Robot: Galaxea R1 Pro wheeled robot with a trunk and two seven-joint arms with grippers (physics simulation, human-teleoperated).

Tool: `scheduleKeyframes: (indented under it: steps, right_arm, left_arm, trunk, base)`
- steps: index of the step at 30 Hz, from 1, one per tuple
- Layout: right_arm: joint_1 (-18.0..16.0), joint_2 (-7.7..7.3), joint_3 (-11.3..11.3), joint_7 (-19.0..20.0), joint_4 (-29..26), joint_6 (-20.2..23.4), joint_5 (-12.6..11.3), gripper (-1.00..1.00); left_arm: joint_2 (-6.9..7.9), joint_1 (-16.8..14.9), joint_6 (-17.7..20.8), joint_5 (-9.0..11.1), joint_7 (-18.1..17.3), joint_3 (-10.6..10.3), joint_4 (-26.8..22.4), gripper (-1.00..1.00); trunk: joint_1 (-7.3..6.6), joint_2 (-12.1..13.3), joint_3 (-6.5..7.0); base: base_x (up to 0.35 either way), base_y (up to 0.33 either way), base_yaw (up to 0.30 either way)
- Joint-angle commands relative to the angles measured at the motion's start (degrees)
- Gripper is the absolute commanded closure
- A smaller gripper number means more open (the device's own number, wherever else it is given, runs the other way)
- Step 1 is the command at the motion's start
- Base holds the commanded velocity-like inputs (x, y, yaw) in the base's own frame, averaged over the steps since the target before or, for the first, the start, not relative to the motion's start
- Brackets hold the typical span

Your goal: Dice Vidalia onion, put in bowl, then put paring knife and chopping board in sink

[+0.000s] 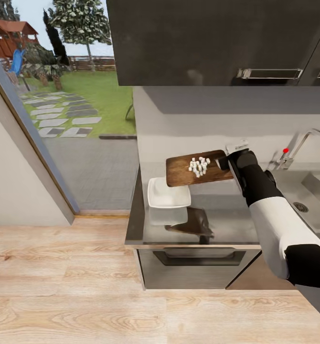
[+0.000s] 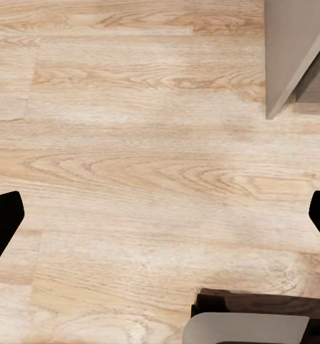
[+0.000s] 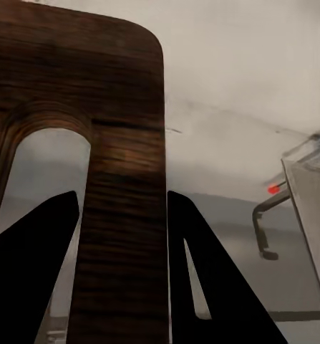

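Observation:
My right gripper (image 1: 228,159) is shut on the slot-handle end of the brown chopping board (image 1: 188,171) and holds it off the grey countertop (image 1: 227,215). A heap of small white diced onion (image 1: 199,166) cubes lies on the board. The board's free end hangs over the far corner of the white square bowl (image 1: 165,195). In the right wrist view, the board's handle bar (image 3: 124,179) runs between the two dark fingers (image 3: 217,287). The sink (image 1: 317,188) with its tap and red knob (image 1: 286,150) lies to the right. My left gripper (image 2: 160,215) is open over the wooden floor. The paring knife is out of view.
Dark upper cabinets (image 1: 217,43) hang above the counter. A grey cabinet front (image 1: 198,267) stands below the countertop edge. A large glass pane (image 1: 74,95) to the left looks onto a garden. Wooden floor (image 1: 83,296) spreads in front, and a cabinet corner (image 2: 296,50) shows near the left hand.

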Motion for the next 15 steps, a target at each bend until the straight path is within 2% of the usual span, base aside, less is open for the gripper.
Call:
scheduleKeyframes:
  steps: [1, 4, 7, 10, 15]
  right_arm:
    - [0.0, -0.07, 0.3, 0.2, -0.4, 0.5, 0.3, 1.00]
    - [0.0, -0.08, 0.3, 0.2, -1.2, 0.8, 0.5, 1.00]
    - [0.0, -0.05, 0.3, 0.2, -1.6, 1.6, 2.8, 1.00]
    - [0.0, 0.32, 0.4, 0.3, -1.6, 2.1, 6.2, 1.00]
    - [0.0, 1.08, 0.4, 0.3, -1.7, 2.2, 7.5, 1.00]
  left_arm:
    - [-0.01, -0.1, -0.3, 0.4, -0.2, -0.1, 0.2, -1.00]
    - [-0.01, -0.1, -0.3, 0.4, -0.2, -0.1, 0.2, -1.00]
    - [-0.01, -0.1, -0.3, 0.4, -0.2, -0.1, 0.2, -1.00]
    - [-0.01, -0.1, -0.3, 0.4, -0.2, -0.1, 0.2, -1.00]
    - [-0.01, -0.1, -0.3, 0.4, -0.2, -0.1, 0.2, -1.00]
  trunk:
    - [0.03, -0.1, -0.11]
    - [0.03, -0.1, -0.11]
    - [0.03, -0.1, -0.11]
    - [0.03, -0.1, -0.11]
    - [0.03, -0.1, -0.11]
  base:
    - [0.000, 0.000, 0.000]
    - [0.000, 0.000, 0.000]
    - [0.000, 0.000, 0.000]
    - [0.000, 0.000, 0.000]
    - [0.000, 0.000, 0.000]
